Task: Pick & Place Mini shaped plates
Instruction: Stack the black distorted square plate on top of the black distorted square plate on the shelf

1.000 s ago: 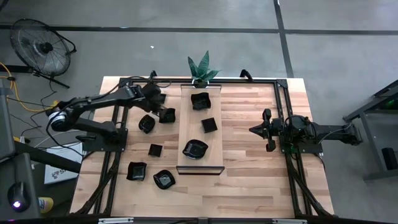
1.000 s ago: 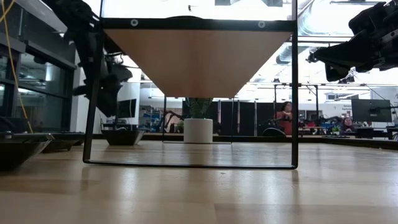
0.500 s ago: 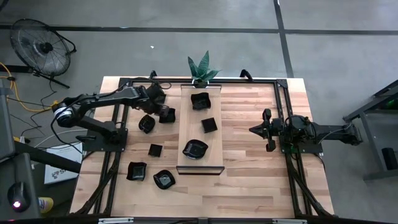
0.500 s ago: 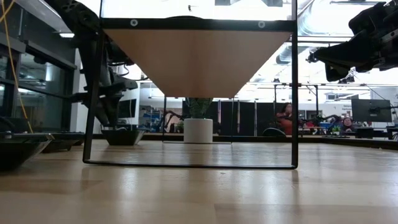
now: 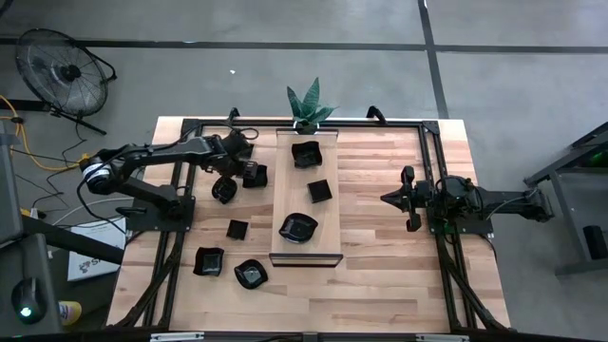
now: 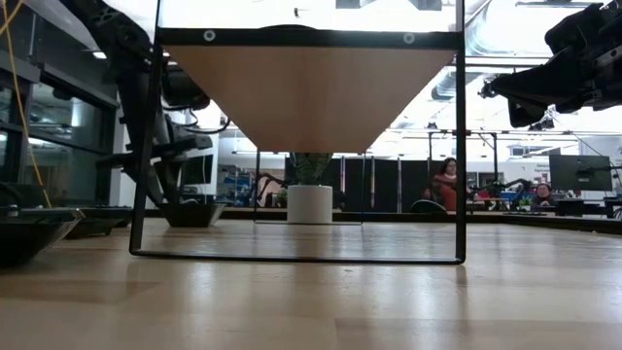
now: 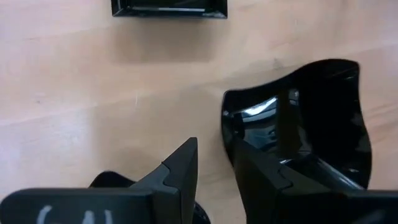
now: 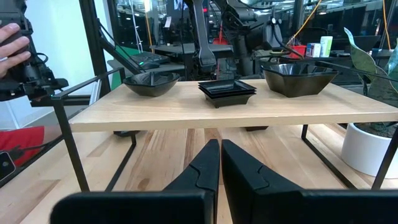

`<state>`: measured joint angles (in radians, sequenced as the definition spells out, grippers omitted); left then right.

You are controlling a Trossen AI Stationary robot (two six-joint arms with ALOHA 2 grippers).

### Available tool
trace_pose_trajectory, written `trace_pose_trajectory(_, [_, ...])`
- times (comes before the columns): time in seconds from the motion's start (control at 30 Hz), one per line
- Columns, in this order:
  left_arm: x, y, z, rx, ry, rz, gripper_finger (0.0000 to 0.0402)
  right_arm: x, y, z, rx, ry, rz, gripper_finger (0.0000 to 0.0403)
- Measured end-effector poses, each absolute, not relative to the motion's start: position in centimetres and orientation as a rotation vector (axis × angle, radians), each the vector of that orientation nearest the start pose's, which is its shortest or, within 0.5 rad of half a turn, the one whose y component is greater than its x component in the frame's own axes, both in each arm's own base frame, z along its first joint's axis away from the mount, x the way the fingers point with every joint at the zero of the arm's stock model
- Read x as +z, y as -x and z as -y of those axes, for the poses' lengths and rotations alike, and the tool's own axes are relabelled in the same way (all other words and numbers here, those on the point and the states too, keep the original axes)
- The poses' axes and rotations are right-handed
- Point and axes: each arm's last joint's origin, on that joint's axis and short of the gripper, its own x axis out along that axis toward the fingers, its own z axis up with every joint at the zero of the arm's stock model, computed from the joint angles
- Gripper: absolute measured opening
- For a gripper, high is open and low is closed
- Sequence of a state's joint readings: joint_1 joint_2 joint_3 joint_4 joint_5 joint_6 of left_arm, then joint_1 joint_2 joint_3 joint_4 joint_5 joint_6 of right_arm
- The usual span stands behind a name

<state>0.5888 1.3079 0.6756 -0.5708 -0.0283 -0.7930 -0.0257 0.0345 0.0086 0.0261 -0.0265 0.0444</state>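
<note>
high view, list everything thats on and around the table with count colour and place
mini shaped plates: nine, glossy black; three on the board, six on the tabletop left of it
board: one, pale wood, raised at table centre
potted plant: one, green, far edge behind the board
table: one, light wood with a black frame
fan: one, black, on the floor far left
left gripper: dark, fingers straddling the rim of a wavy plate
right gripper: dark, fingers closed, parked right of the board

The left gripper point(image 7: 214, 163) is low over the wood table point(image 7: 81, 87), its 2 fingers point(image 7: 180, 171) slightly apart astride the near rim of a wavy black dish point(image 7: 311, 112). Farther off lies a square dish point(image 7: 169, 7).
</note>
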Motion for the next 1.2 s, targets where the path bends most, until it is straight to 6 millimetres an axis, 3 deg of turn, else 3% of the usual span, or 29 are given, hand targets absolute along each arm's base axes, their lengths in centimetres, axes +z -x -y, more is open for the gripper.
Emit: trace_pose_trajectory(1.2, [16.0,-19.4,-12.4,0.928,1.068,-0.915,0.0099,16.6,-9.9,0.2,0.001,-0.044,0.0,0.0012])
